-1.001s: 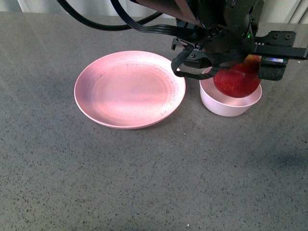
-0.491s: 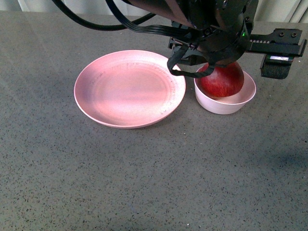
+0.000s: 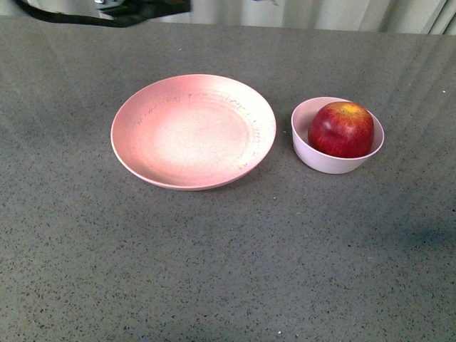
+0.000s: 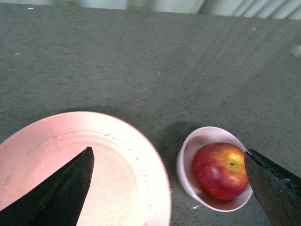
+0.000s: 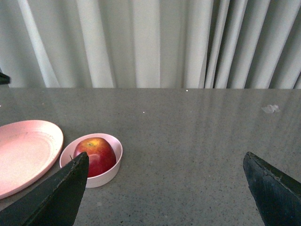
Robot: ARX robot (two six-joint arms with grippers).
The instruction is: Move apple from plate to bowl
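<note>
The left hand [image 4: 169, 188] is spread wide, its two dark fingers [image 4: 61, 188] far apart with nothing between them, held above the surface [image 4: 141, 61] over the near rims of plate and bowl; one finger lies over the plate, the other just past the bowl's far side. The right hand [image 5: 171, 193] is likewise spread and holds nothing, raised well off to the side of the bowl with a broad stretch of bare grey surface beneath it. In the front view neither hand shows; only a dark piece of arm [image 3: 107, 11] sits along the top edge, left of centre. The apple [image 3: 341, 129] sits inside the bowl [image 3: 331, 162], its yellowish stem end turned up and its top rising above the bowl's rim, leaning toward the bowl's right wall with a crescent of pale interior visible on the left. The plate [image 3: 135, 157] lies just beside the bowl on its left; their rims are close, with a narrow strip of surface between them. The plate holds nothing. Wide open surface [image 3: 228, 271] lies in front of both dishes, to the right of the bowl and behind them, ending at pale curtains [image 5: 141, 42] beyond the far edge.
</note>
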